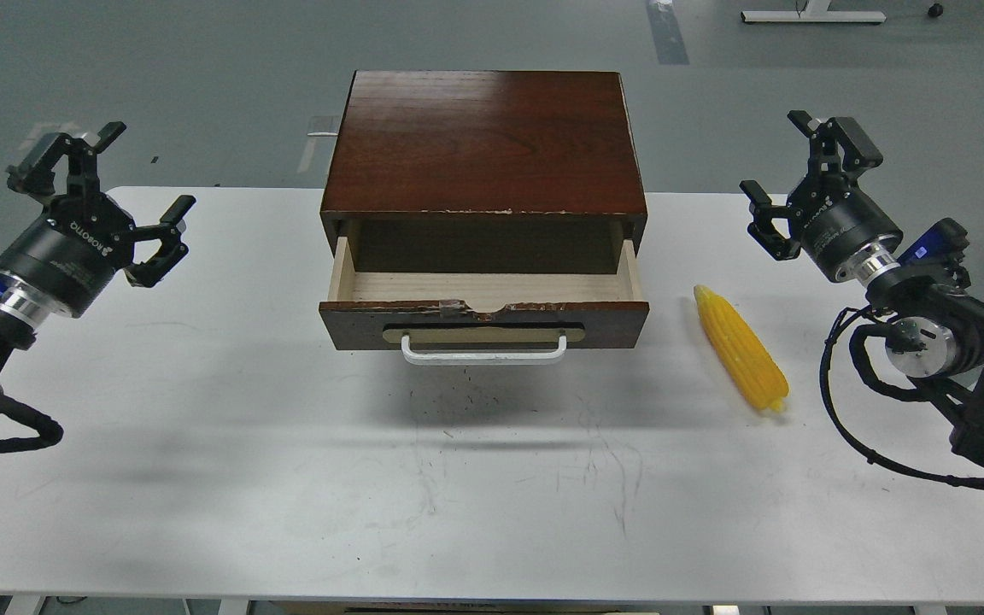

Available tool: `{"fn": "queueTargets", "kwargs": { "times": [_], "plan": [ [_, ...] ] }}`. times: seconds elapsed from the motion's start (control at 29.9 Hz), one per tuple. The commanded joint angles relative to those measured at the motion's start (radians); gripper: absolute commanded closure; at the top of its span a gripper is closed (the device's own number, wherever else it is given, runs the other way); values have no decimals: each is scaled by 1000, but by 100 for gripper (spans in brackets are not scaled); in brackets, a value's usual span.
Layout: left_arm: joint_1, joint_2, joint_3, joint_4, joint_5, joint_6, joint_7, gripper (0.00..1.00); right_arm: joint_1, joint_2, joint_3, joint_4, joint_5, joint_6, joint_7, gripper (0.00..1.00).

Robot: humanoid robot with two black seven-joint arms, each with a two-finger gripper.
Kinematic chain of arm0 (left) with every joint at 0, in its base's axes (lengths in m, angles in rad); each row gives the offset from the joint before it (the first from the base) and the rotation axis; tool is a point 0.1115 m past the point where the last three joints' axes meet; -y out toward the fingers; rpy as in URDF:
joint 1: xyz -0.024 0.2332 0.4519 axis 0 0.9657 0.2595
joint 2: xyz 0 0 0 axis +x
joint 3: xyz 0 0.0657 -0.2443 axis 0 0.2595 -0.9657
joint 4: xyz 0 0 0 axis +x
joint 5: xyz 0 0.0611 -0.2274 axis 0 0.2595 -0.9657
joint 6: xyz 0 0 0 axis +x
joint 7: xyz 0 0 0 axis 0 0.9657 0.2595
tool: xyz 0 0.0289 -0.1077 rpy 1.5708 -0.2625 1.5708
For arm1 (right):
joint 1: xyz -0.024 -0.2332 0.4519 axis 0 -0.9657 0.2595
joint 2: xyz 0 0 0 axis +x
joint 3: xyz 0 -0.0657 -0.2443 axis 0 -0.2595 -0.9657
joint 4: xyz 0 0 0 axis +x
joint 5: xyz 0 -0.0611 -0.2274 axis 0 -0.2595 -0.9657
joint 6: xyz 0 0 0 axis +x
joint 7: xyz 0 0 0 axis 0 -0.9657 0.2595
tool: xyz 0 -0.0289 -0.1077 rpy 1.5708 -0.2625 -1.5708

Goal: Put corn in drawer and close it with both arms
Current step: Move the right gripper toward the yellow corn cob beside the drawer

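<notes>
Drawer (483, 295) pulled out of dark wood cabinet (483, 141) at table (287, 478) centre, pale interior bare. Corn (741, 348) lies flat on table at 3 o'clock of the drawer, just beside it, not touching, tip toward 11 o'clock. Left hand (108, 201) off at 9 o'clock, fingers spread wide, holding nothing. Right hand (808, 184) between 12 and 1 o'clock of the corn, wide, holding nothing.

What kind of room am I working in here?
Probably a lab or workshop test bay, not a home. A plain white table stands on a bare grey floor with taped markings, and the only furniture on it is a small wooden cabinet beside a toy corn.
</notes>
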Motion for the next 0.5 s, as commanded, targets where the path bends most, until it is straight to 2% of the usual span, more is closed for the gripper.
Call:
{"fn": "queueTargets", "kwargs": {
  "times": [0.0, 0.23, 0.33, 0.47],
  "plan": [
    [-1, -23, 1, -2, 0, 0, -8, 0, 0, 2, -2, -12, -1, 34, 0, 0],
    [-1, -31, 1, -8, 0, 0, -8, 0, 23, -13, -4, 1, -4, 64, 0, 0],
    [-2, -31, -5, -9, 0, 0, -8, 0, 89, -77, -7, 16, -11, 69, 0, 0],
    [-4, -31, -8, -15, 3, 0, -8, 0, 230, -180, -132, 63, -77, 69, 0, 0]
  ]
}}
